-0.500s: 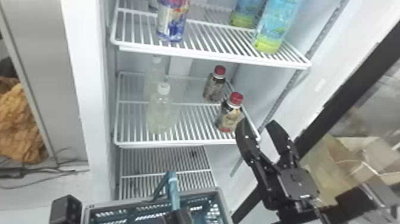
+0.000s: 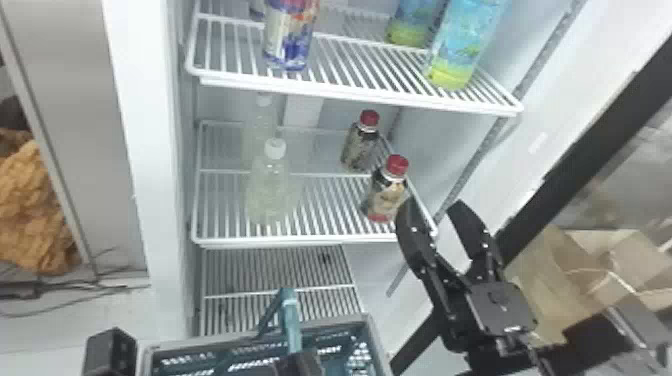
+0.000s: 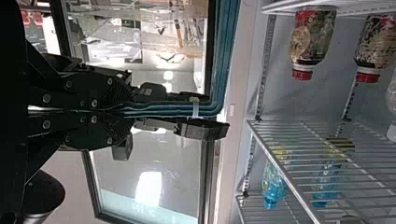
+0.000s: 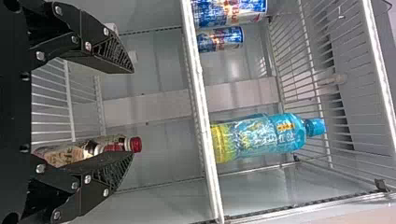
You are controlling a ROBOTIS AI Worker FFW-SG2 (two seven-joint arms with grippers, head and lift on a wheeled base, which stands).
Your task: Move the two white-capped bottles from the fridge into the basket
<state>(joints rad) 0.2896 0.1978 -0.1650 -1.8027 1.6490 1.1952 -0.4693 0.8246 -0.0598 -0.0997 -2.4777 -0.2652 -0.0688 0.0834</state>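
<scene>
R gripper (image 2: 431, 206) jaws wide apart, empty; L gripper (image 2: 300, 363) jaws clamped on basket handle (image 2: 291, 320).

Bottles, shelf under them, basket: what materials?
White-capped bottles: clear, smooth; shelf bars show through. Likely plastic, glass possible.
Wire shelf: thin, even white bars, probably coated metal.
Basket: grey rim, perforated teal walls, apparently molded plastic.

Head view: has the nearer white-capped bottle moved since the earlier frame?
No. The nearer white-capped bottle stands at the same spot on the middle shelf, with no visible shift either way along its front edge.
</scene>
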